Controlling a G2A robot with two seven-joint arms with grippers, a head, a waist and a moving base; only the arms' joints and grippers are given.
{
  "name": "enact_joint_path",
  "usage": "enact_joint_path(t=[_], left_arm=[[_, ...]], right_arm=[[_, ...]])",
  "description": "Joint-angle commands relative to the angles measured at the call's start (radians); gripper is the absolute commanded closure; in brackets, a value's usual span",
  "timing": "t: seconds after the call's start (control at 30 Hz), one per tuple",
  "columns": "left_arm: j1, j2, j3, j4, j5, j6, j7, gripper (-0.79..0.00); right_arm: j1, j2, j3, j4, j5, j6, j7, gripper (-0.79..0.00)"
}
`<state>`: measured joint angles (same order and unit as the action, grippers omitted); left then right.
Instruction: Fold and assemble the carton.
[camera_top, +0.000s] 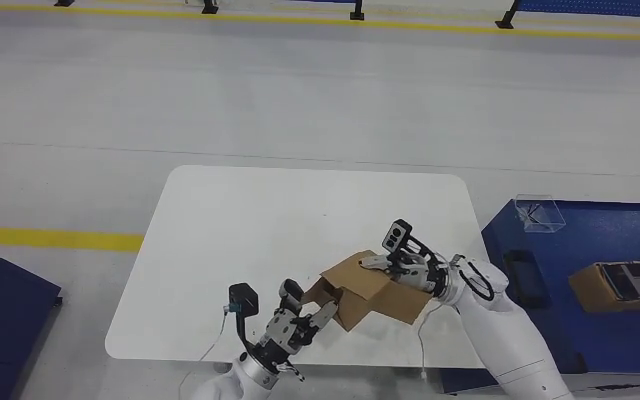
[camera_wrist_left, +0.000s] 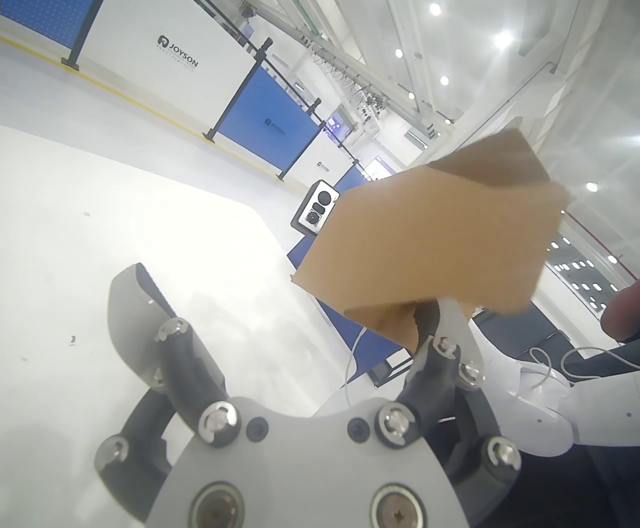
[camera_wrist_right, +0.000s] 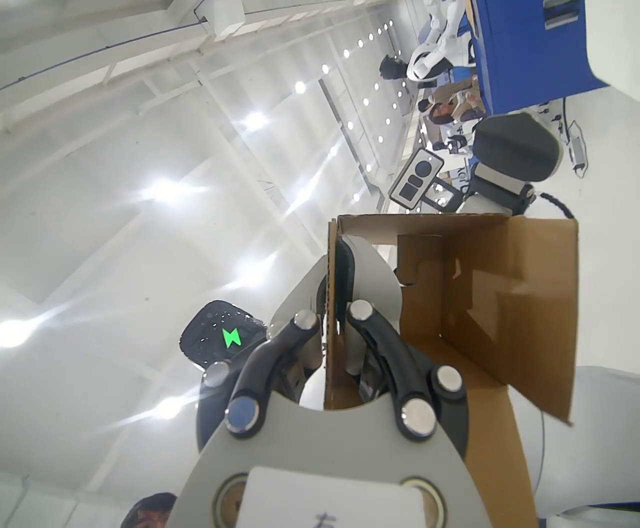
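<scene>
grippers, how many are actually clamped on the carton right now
1. The right gripper is shut on a side wall of the carton, one finger inside, one outside. The left gripper is open, one finger beside a carton corner, not gripping it.

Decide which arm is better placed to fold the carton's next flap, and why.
Probably left: the left claw is open beside the carton, free to push; the right claw is clamped on its wall.
</scene>
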<state>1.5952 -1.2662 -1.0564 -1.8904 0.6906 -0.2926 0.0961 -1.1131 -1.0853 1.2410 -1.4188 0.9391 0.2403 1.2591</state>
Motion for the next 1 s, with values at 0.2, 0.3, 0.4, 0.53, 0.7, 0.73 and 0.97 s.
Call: enact_joint_path(t=[0.2,0.3,0.4,0.53,0.7,0.73,0.97], left_arm=[[0.012,0.0,-0.012,0.001,-0.013,-0.01,0.012,-0.785],[0.021,0.001,-0.018,-0.005,-0.016,-0.015,0.021,-0.785],[0.039,0.001,-0.029,-0.024,-0.046,-0.053,0.067,-0.785],[0.065,0.001,-0.054,-0.04,-0.094,-0.076,0.117,-0.785],[0.059,0.0,-0.053,-0.038,-0.069,-0.032,0.082,-0.785],[0.056,0.0,-0.049,-0.035,-0.064,-0.019,0.077,-0.785],[0.028,-0.007,-0.03,-0.005,-0.051,0.018,0.055,-0.785]], right_arm=[[-0.054,0.009,0.036,-0.076,-0.099,-0.112,-0.085,0.0],[-0.07,0.011,0.044,-0.099,-0.124,-0.134,-0.106,0.0],[-0.085,0.014,0.05,-0.117,-0.165,-0.164,-0.128,0.0],[-0.098,0.015,0.05,-0.131,-0.187,-0.181,-0.139,0.0],[-0.108,0.015,0.046,-0.137,-0.195,-0.19,-0.139,0.0],[-0.108,0.016,0.046,-0.137,-0.197,-0.192,-0.139,0.0],[-0.109,0.016,0.047,-0.135,-0.186,-0.191,-0.131,0.0]])
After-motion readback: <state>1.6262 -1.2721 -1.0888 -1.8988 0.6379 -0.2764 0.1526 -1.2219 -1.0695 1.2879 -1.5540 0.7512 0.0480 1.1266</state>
